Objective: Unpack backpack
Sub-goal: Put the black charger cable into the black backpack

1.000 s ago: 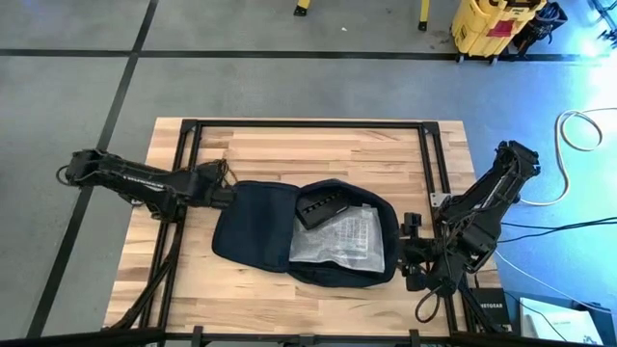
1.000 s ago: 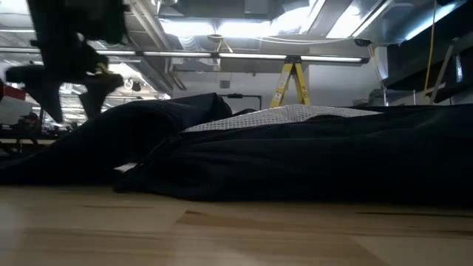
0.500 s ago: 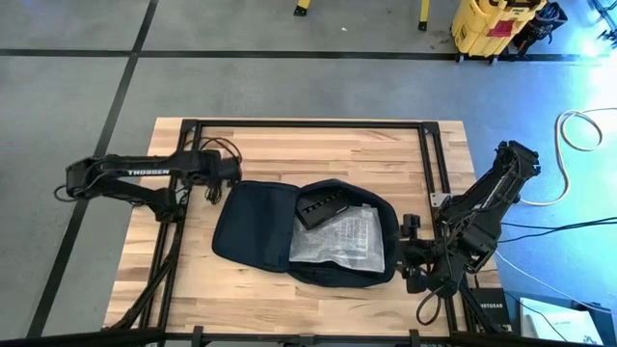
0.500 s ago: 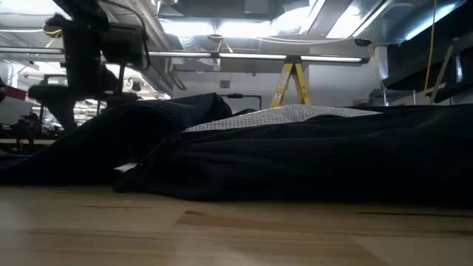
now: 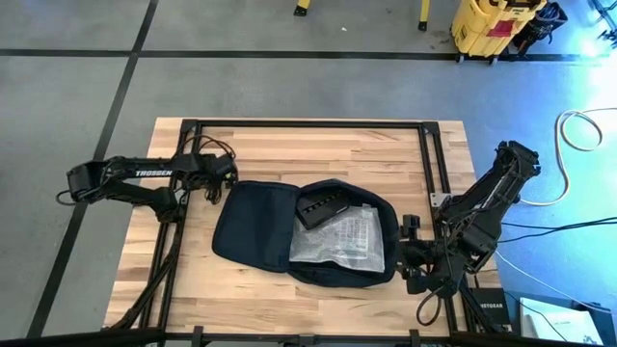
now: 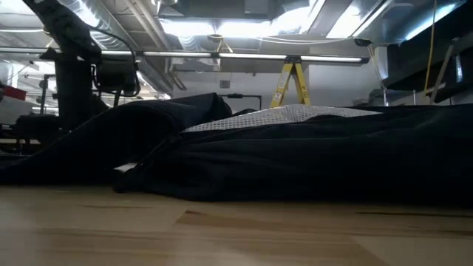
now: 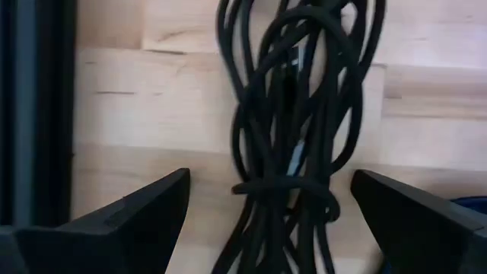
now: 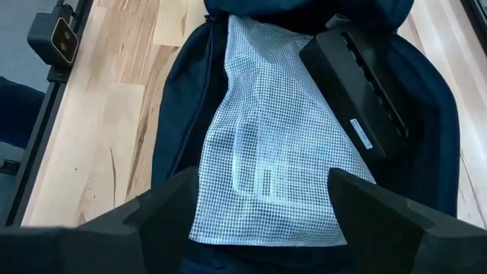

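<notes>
The large soft dark navy fabric backpack [image 5: 289,231] is laid flat near the middle of the pale wooden slatted worktop [image 5: 318,145], its main flap folded out towards the left arm's side, so that the contents are exposed from above and can be reached without the bag being lifted. On the opened compartment a flat white grid-patterned mesh pouch [image 5: 342,236] is spread, and a flat black rectangular case [image 5: 323,205] rests partly across the pouch's far corner; both appear not yet to have been removed. The right gripper [image 5: 413,253] is held just beside the bag's right edge, its fingers spread and empty and aimed at the pouch, a stance that seems meant for reaching in. Farther off, at the bag's far left corner, the left gripper [image 5: 227,175] is hovered above the worktop with its fingers spread wide and nothing pinched; a bundle of black cable [image 7: 293,129] lies on the worktop between them, apparently a separate item.
</notes>
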Motion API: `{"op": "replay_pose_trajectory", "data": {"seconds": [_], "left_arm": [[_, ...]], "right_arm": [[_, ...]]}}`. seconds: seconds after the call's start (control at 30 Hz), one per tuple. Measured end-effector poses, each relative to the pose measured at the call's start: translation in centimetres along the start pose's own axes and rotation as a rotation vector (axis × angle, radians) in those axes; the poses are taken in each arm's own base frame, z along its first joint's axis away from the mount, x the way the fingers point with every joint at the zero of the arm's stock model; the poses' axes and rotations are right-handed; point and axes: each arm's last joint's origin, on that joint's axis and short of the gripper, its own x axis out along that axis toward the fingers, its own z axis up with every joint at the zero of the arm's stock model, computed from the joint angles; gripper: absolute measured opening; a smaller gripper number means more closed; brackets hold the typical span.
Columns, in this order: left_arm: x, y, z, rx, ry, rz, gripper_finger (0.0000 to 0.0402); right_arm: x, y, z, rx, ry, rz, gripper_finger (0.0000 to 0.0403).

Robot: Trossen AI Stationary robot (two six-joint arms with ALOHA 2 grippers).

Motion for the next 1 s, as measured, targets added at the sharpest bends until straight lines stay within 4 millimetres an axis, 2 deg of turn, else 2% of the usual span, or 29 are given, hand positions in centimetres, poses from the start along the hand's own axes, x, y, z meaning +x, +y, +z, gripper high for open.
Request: {"op": "replay_pose_trajectory", "data": {"seconds": [0.13,0.27,0.47,0.83,0.87,1.0], "left_arm": [[0.4,-0.4,0.2,-0.013,-0.028,-0.043,0.0352],[0.4,-0.4,0.3,-0.017,-0.032,-0.035,0.0322],[0.5,-0.3,0.5,-0.021,-0.032,-0.036,0.0235],[0.2,-1.0,0.2,0.045,-0.053,-0.093,0.0034],[0.1,-1.2,0.1,0.051,-0.065,-0.111,0.0023],[-0.5,-1.9,0.0,0.069,-0.085,-0.19,0.0022]], "right_arm": [[0.0,0.0,0.0,0.0,0.0,0.0,0.0275],[0.0,0.0,0.0,0.0,0.0,0.0,0.0275],[0.0,0.1,0.0,0.003,-0.001,0.001,0.0275],[0.1,0.1,0.0,0.024,0.004,0.008,0.0275],[0.1,0.2,0.0,0.03,0.013,0.017,0.0275],[0.1,0.3,-0.1,0.051,0.052,0.057,0.0275]]}}
